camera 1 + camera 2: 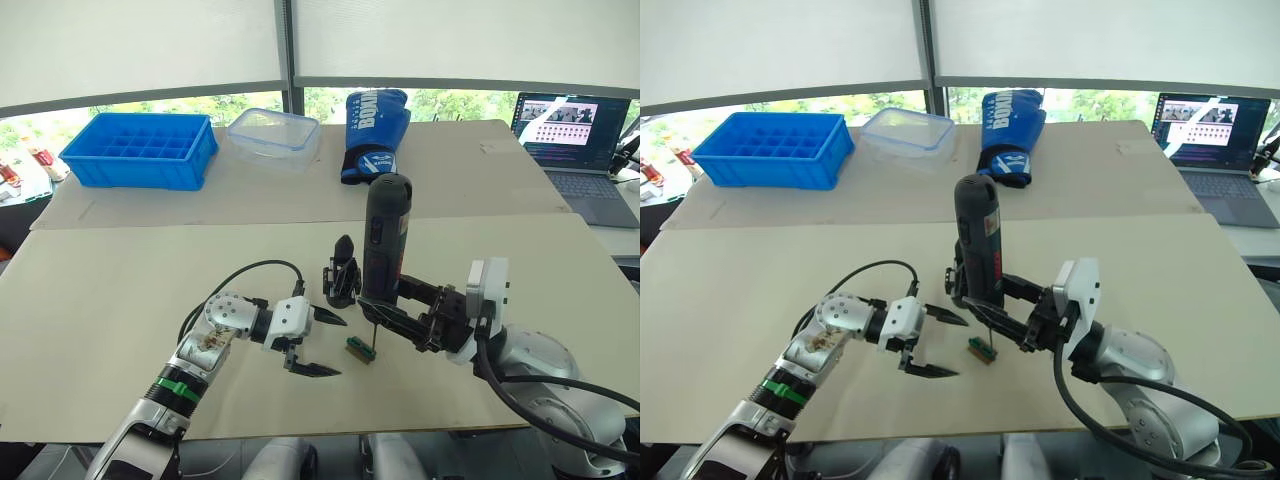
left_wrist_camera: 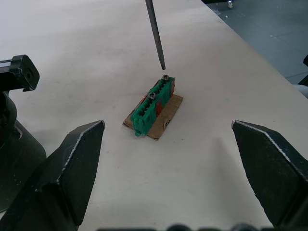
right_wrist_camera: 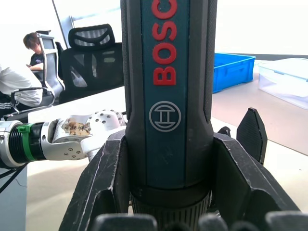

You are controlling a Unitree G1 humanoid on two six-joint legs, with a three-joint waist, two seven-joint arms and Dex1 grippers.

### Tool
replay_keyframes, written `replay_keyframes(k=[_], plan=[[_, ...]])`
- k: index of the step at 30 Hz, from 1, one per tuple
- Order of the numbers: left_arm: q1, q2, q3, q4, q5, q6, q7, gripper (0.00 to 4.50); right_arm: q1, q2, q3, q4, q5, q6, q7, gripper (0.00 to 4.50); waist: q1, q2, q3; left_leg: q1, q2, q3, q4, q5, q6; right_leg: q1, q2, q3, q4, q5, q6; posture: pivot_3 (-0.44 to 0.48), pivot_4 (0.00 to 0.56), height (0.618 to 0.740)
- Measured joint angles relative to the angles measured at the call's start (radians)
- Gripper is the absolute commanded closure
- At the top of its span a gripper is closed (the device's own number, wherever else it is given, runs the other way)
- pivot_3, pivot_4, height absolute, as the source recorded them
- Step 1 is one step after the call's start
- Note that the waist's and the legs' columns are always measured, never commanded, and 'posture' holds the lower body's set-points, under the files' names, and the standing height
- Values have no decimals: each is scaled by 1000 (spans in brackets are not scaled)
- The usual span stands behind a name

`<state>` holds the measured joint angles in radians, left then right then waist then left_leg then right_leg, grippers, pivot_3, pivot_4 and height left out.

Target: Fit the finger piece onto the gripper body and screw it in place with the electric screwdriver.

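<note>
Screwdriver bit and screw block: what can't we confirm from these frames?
- Electric screwdriver bit tip: left wrist view shows it just above the green block; contact with the screw unclear.
- Gripper body: partly hidden behind the screwdriver in the right eye view.
- Finger piece: whether fitted, too small to tell.

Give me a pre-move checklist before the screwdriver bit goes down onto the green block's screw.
1. Screwdriver clamped upright in right pincer: ok.
2. Bit lined up with the end screw of the green block: bit tip sits just above it, ok.
3. Left pincer open and clear of the block: ok.
4. Gripper body standing on the table, apart from the block: ok.
5. Finger piece fitted on the body: cannot tell.
</note>
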<state>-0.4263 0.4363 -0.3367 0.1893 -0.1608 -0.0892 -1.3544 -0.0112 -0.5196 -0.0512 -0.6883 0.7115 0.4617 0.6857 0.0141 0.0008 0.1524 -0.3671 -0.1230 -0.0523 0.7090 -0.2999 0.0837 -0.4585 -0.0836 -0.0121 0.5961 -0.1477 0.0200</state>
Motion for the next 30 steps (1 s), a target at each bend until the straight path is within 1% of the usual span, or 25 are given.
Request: replay_keyframes(k=[30], plan=[[0, -1, 0, 0, 0, 0, 8, 0, 9, 16, 3, 14, -22, 0, 11, 2588, 0, 0, 0, 0, 0, 0, 0, 0, 0, 0, 0, 0, 0, 0, 0, 0, 150, 740]])
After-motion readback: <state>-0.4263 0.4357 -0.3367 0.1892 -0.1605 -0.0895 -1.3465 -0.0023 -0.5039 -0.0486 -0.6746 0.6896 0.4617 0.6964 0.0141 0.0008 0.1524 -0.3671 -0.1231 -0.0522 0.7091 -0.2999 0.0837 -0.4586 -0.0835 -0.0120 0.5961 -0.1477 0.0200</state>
